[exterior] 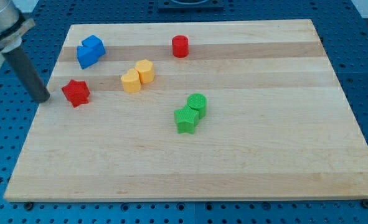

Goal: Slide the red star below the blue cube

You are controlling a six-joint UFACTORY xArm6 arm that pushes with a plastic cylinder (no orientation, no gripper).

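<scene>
Resting my tip (43, 98) just left of red star (76, 93), blue cube (90, 51) above

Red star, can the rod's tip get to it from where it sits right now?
Probably yes. My tip sits just to the view's left of the red star, with only bare board between them; the blue cube lies further toward the view's top.

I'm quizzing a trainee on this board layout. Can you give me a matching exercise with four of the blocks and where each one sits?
Things:
1. blue block
2. red star
3. red cylinder
4. green star

Places:
A. top middle of the board
B. just right of my tip, near the view's left edge
C. touching the green cylinder, near the centre
D. upper left, above the red star

Pairs: 1-D, 2-B, 3-A, 4-C
</scene>
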